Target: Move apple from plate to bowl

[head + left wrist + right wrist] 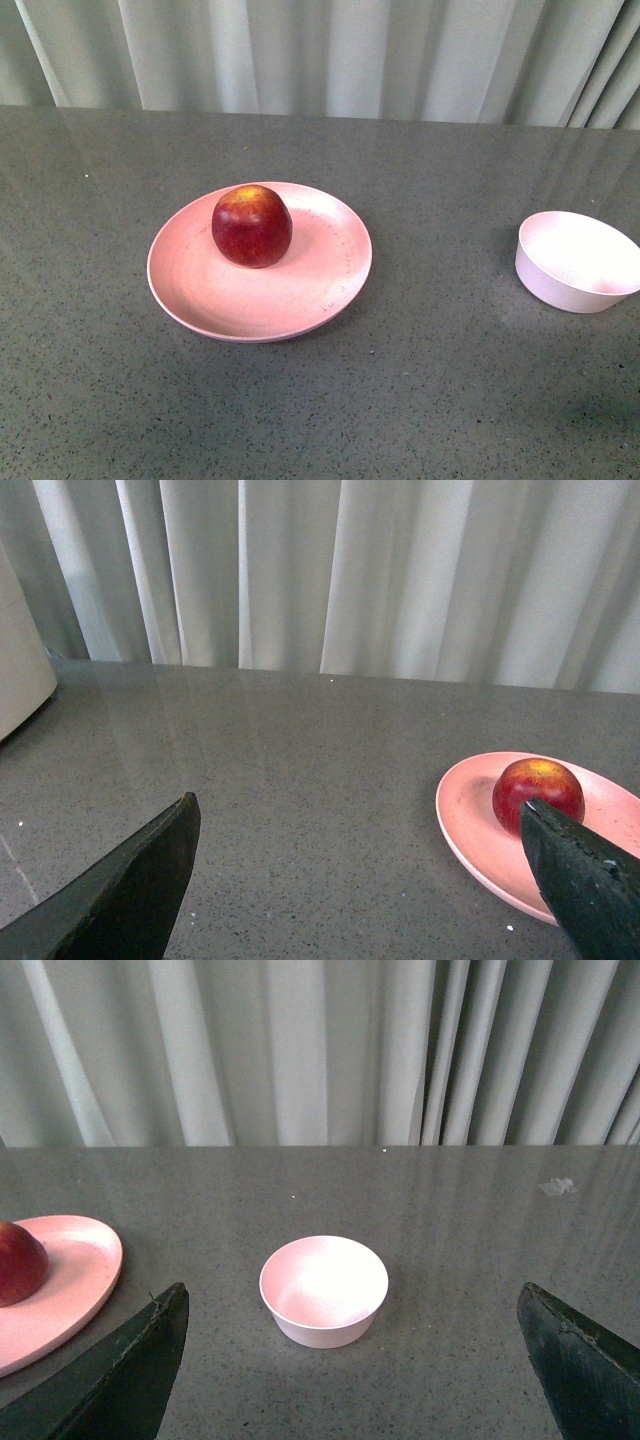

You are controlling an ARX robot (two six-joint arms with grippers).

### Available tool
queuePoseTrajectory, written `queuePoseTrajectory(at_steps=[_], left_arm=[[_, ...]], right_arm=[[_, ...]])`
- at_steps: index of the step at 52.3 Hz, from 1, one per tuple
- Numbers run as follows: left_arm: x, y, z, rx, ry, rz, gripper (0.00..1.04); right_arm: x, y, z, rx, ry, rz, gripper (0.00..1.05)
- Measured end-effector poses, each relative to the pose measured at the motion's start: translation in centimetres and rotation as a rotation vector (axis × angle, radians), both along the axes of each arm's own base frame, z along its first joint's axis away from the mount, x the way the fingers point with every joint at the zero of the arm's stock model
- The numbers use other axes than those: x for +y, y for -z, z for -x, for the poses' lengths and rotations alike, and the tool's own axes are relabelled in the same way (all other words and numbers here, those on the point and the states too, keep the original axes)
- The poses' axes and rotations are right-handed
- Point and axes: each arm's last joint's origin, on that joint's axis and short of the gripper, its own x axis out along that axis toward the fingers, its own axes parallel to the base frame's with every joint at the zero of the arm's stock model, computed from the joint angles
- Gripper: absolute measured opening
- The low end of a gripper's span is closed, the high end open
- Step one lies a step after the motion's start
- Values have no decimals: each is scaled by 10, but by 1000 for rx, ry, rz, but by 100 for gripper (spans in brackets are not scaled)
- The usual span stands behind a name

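Spanning every view, the grey speckled worktop [420,400] ran back to its far edge, where a pale pleated curtain [330,55] hung. Neither arm showed in the front view.

The plate [200,290], salmon pink, wide and shallow, sat flat around mid-worktop, left of centre and well clear of the far edge. Faint dark specks ran along its rim on the right.

The bowl [560,285], pale pink-white, stood upright toward the right side of the worktop, well apart from the plate, with bare worktop between them. Nothing lay in it; the right wrist view looked straight into it.

The apple [251,226], dark red with a yellow-orange patch on top, rested on the plate, in the half nearer the far edge. It was nowhere near the bowl.

The left gripper [358,805] was released, its two dark fingers [130,890] spread wide with only worktop between them. One fingertip overlapped the apple's lower edge in the left wrist view; contact could not be told. The right gripper [352,1287] was released too, fingers [585,1360] wide apart, with the bowl framed between them but untouched.

A pale rounded object [15,670] sat at one edge of the left wrist view; what it was could not be told. A small pale scrap [557,1186] lay near the far edge.
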Motion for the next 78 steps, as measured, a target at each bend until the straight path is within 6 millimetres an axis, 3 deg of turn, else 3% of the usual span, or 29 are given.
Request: queuePoseTrajectory(at_steps=[3,7,12,18,26,34,42,54,78], left_arm=[[0,0,0,0,0,0,96],[0,0,0,0,0,0,96],[0,0,0,0,0,0,96],[0,0,0,0,0,0,96],[0,0,0,0,0,0,96],[0,0,0,0,0,0,96],[0,0,0,0,0,0,96],[0,0,0,0,0,0,96],[0,0,0,0,0,0,96]], right_arm=[[0,0,0,9,-6,1,96],[-4,0,-8,323,-77,28,96],[-19,-14,-36,397,-36,4,96],[-33,-23,-85,410,-8,11,96],[-42,2,-148,534,1,2,96],[-43,31,-184,642,2,-52,96],[-36,50,-204,709,-12,-107,96],[-27,62,-225,742,7,-152,96],[-30,74,-244,801,95,-243,95]])
